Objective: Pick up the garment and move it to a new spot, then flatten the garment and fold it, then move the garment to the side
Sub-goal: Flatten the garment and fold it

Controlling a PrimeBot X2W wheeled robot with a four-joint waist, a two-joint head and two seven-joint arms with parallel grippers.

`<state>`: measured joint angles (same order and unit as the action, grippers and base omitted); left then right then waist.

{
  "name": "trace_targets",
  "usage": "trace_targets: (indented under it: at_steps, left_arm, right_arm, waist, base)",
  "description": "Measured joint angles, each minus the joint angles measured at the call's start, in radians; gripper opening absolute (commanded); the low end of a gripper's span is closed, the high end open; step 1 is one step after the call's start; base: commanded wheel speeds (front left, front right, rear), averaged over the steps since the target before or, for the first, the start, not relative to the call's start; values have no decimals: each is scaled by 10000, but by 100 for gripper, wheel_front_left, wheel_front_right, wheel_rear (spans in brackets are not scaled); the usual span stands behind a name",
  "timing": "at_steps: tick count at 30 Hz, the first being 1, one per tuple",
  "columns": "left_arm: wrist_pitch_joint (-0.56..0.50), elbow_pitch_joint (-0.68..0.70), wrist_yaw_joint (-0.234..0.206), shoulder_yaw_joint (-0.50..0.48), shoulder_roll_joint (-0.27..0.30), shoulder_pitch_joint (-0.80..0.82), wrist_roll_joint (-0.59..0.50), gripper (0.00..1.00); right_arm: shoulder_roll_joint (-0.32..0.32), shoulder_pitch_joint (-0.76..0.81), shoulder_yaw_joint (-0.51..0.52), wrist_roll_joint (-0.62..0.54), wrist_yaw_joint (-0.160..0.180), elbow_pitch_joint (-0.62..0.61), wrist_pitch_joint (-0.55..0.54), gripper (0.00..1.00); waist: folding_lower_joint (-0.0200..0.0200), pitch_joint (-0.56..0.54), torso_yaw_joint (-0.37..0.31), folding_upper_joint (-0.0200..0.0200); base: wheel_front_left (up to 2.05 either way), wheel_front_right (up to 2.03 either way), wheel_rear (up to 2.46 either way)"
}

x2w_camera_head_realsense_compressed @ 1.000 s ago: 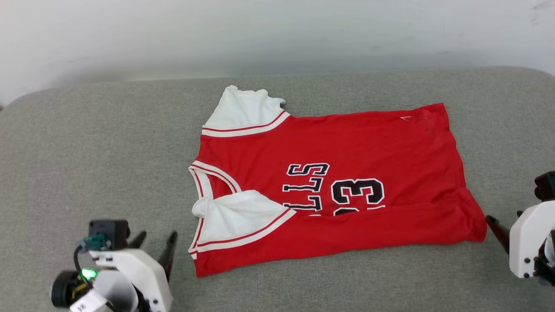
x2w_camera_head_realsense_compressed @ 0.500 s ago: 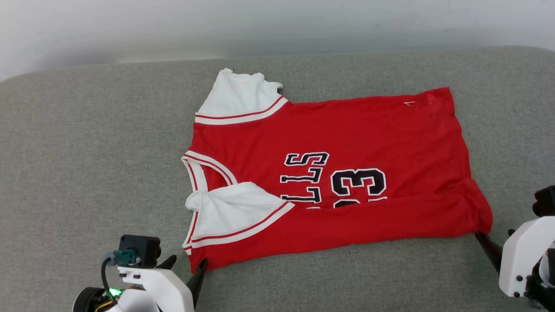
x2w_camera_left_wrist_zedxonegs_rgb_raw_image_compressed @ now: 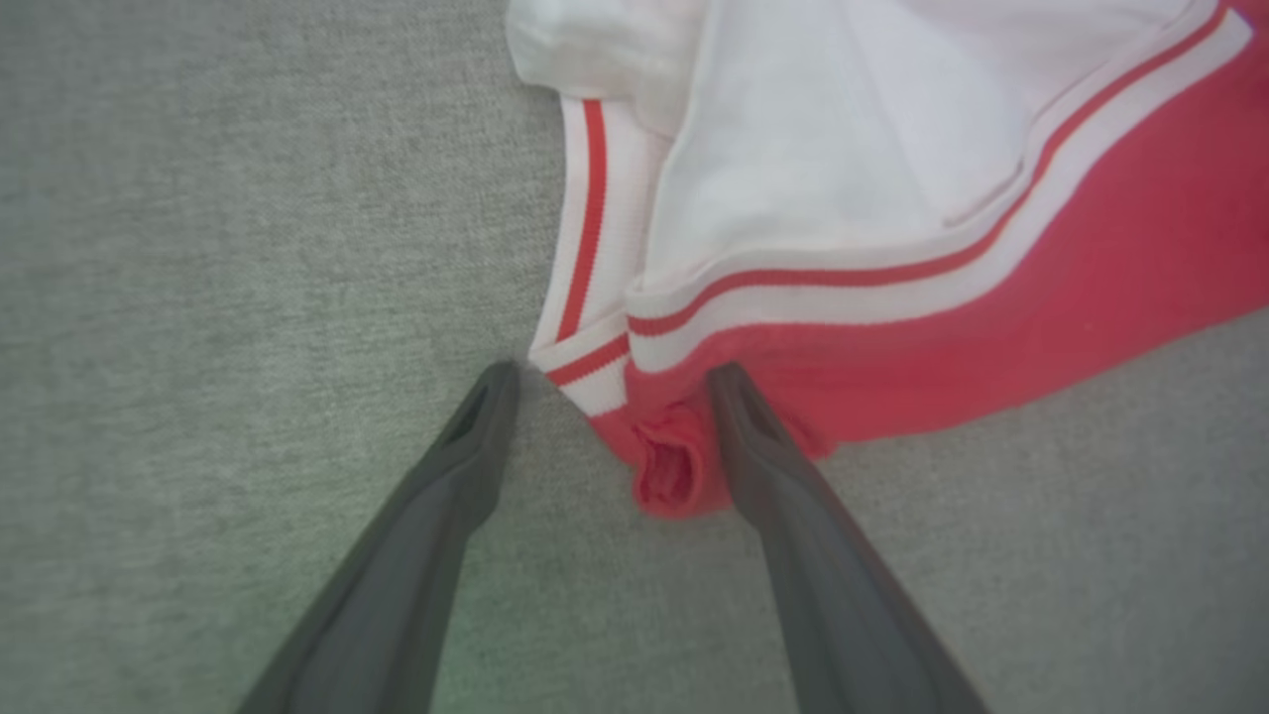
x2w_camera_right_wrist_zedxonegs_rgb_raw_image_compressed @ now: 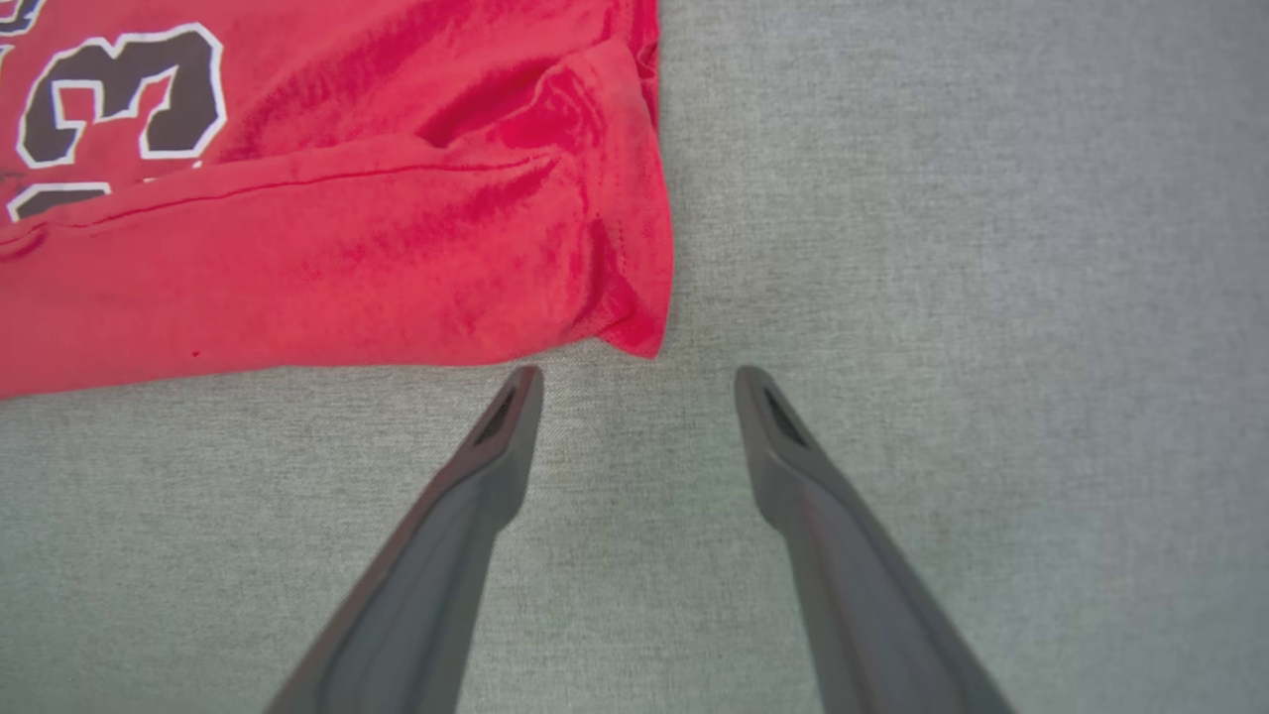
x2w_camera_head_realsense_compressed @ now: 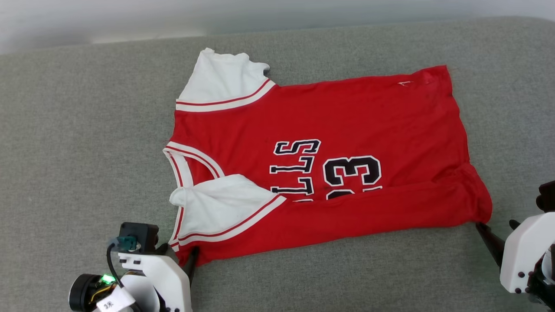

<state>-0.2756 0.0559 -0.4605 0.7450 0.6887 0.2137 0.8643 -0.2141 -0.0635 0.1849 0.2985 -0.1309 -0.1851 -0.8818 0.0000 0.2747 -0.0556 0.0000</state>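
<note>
**Operator:** Where is the garment?

**Robot:** The garment [x2w_camera_head_realsense_compressed: 321, 164] lies in front of me on the gray upholstered surface [x2w_camera_head_realsense_compressed: 65, 130], collar toward my left and hem toward my right. Its near long edge is folded up over the chest and covers the lower part of the black lettering and of the 23. The near white sleeve [x2w_camera_head_realsense_compressed: 221, 203] lies flat on top of the red cloth. The far sleeve [x2w_camera_head_realsense_compressed: 219, 80] is spread out at the far left corner.

**Operator:** And your left side?

**Robot:** My left gripper [x2w_camera_left_wrist_zedxonegs_rgb_raw_image_compressed: 612, 377] is spread wide at the garment's near left corner. A small rolled bit of red cloth sits between the two fingers. One finger touches that red corner. The other rests over bare gray fabric just beside the striped trim. Nothing is pinched.

**Operator:** The right?

**Robot:** My right gripper [x2w_camera_right_wrist_zedxonegs_rgb_raw_image_compressed: 639, 375] is released too, fingers apart, holding nothing. It sits just short of the near right hem corner, which points into the gap between the fingertips. I see a sliver of gray between the tips and the cloth.

**Operator:** Beyond that?

**Robot:** A pale wall [x2w_camera_head_realsense_compressed: 130, 17] runs behind the surface's far edge.
</note>
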Motion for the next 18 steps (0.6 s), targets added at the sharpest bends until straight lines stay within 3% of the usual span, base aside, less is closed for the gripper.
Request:
trace_targets:
  at_steps: [4, 5, 6, 7, 11, 18]
  left_arm:
    - [-372, -226, 407, 46, -109, 175, 374, 100]
    - [-430, -253, 529, 44, -102, 217, 479, 79]
    - [-430, -290, 606, 40, -123, 231, 499, 24]
    - [-428, -345, 673, 40, -157, 261, 506, 0]
    - [-278, -631, 1095, 82, -445, 396, 635, 0]
    - [180, -385, 1315, 221, -483, 367, 403, 0]
  right_arm:
    - [-48, -118, -105, 35, 0, -33, 56, 100]
    - [-67, -141, -115, 56, 0, -29, 75, 100]
    - [-79, -156, -121, 59, 0, -19, 98, 100]
    - [-98, -173, -119, 59, 0, 0, 104, 100]
    - [-121, -184, -113, 73, 0, 94, 142, 100]
    - [-305, -389, -182, -107, 0, 560, 151, 100]
  waist:
    - [0, 237, -78, 0]
    - [-1, 281, -98, 0]
    - [0, 315, -110, 0]
    - [-1, 332, -109, 0]
    - [0, 263, -38, 0]
    - [1, 22, 221, 0]
  base:
    - [0, 0, 0]
    - [0, 0, 0]
    - [0, 0, 0]
    - [0, 0, 0]
    - [0, 0, 0]
    - [0, 0, 0]
